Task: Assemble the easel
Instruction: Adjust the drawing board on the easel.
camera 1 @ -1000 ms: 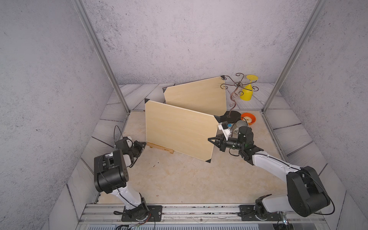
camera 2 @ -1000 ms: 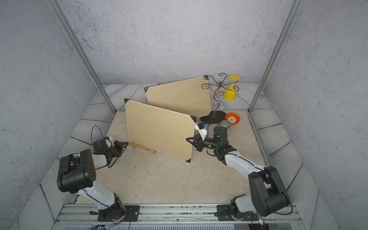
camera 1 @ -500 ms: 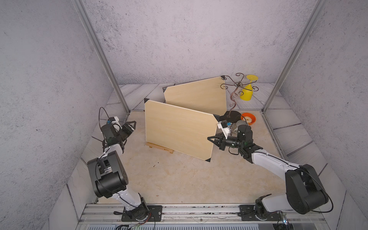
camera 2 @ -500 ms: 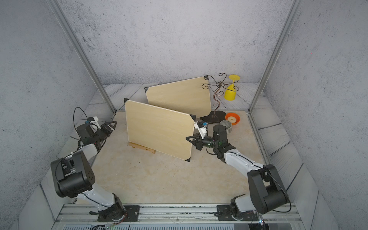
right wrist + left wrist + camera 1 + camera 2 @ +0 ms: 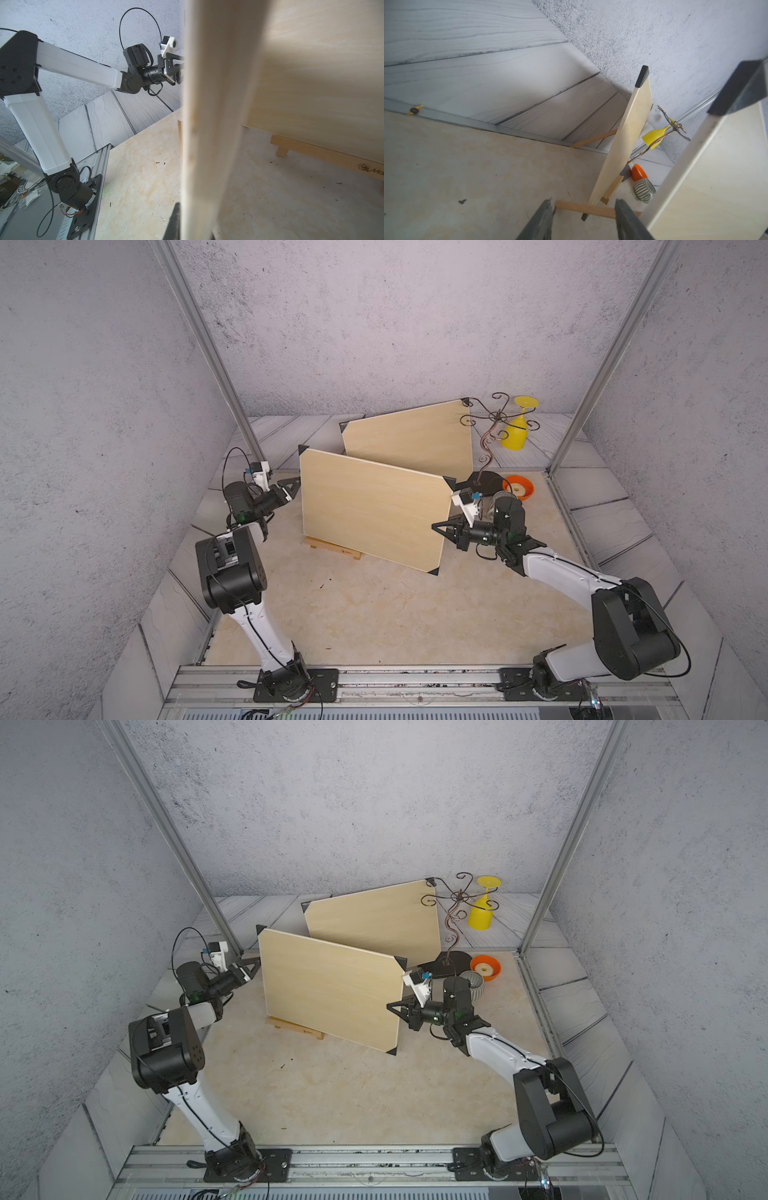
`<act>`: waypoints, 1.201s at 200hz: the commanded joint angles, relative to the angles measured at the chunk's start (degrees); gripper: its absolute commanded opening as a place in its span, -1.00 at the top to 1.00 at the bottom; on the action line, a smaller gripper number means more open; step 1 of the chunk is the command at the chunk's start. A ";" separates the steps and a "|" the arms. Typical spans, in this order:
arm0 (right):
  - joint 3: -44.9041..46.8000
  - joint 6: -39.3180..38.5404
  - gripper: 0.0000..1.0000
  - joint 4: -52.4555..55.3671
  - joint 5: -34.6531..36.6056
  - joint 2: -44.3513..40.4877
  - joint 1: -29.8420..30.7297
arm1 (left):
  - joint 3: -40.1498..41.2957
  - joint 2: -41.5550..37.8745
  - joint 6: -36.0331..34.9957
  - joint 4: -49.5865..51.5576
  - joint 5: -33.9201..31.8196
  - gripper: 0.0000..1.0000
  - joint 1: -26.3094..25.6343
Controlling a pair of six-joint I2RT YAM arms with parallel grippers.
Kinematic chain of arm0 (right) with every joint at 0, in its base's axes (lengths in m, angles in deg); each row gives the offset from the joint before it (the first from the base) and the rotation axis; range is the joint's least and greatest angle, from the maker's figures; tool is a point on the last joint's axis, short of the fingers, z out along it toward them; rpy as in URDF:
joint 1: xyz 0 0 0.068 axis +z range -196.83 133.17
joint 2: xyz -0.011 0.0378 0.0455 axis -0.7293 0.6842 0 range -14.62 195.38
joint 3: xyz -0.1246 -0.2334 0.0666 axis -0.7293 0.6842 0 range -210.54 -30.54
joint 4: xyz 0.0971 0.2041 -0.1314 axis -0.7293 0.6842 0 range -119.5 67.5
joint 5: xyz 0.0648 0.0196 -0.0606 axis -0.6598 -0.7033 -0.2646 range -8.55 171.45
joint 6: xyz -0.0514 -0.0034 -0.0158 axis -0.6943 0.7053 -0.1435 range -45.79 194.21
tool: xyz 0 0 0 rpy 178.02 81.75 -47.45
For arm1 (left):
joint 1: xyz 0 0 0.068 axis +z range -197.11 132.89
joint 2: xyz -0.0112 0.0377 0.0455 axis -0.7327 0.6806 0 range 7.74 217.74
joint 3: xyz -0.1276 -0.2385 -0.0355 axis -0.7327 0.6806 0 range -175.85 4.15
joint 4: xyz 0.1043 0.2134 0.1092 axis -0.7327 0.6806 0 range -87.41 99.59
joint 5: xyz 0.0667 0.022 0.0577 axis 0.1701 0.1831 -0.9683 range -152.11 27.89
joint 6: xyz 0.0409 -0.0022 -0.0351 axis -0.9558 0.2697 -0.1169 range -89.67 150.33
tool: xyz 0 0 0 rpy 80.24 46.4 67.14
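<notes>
Two boards — far board (image 5: 407, 439), near board (image 5: 374, 506) pinched by right gripper (image 5: 440, 526), left gripper (image 5: 294, 486) parted, seemingly empty.

Right pincer (image 5: 441, 529) grips the near board (image 5: 374, 510) edge.

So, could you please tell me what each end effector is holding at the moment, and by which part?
The right end effector pinches the nearer pale wooden rectangular board by its side edge; the left end effector is open, holding nothing.
</notes>
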State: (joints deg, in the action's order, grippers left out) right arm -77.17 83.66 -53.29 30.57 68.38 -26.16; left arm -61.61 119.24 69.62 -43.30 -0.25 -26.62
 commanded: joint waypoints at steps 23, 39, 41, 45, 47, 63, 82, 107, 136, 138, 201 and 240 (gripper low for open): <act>-2.04 -4.50 1.00 3.49 1.82 1.18 0.26 | 3.80 -0.14 3.05 -10.13 3.73 0.02 0.80; -2.43 -4.51 1.00 3.75 1.52 1.67 0.17 | 4.24 -0.56 5.52 -11.88 3.64 0.02 2.02; -2.52 -4.53 1.00 3.75 1.40 1.69 0.19 | 4.30 -0.69 5.80 -12.13 3.51 0.02 2.12; -2.55 -4.44 1.00 3.68 1.37 1.78 0.14 | 4.61 -0.95 6.26 -12.69 3.32 0.02 2.37; -2.58 -4.42 1.00 3.67 1.34 1.85 0.20 | 4.75 -1.16 6.49 -12.97 3.21 0.02 2.49; -2.51 -4.18 1.00 3.15 1.15 2.04 0.19 | 5.58 -2.44 7.00 -13.42 3.51 0.02 3.15; -2.64 -4.16 1.00 3.16 1.36 2.21 0.18 | 6.68 -3.94 4.92 -11.29 3.81 0.02 3.33; -2.61 -4.18 1.00 3.40 1.22 2.41 0.23 | 6.86 -4.52 5.77 -10.99 3.70 0.02 3.87; -2.47 -4.44 1.00 3.49 1.33 2.27 0.21 | 5.21 -3.45 6.95 -12.49 5.05 0.01 2.90; -2.56 -4.44 1.00 3.49 1.26 2.28 0.18 | 4.96 -3.30 6.88 -12.34 5.20 0.01 2.71; -2.86 -4.56 1.00 3.83 1.01 2.07 0.23 | 0.57 0.78 6.91 -12.32 9.67 0.01 -1.23; -3.72 -4.52 1.00 3.83 0.23 2.47 0.18 | -0.67 1.77 8.86 -14.65 11.99 0.07 -2.28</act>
State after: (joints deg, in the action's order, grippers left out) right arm -79.03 82.81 -51.17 30.33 69.34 -26.23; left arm -61.19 120.07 77.05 -54.75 8.85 -27.69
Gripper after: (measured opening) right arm 0.116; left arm 0.476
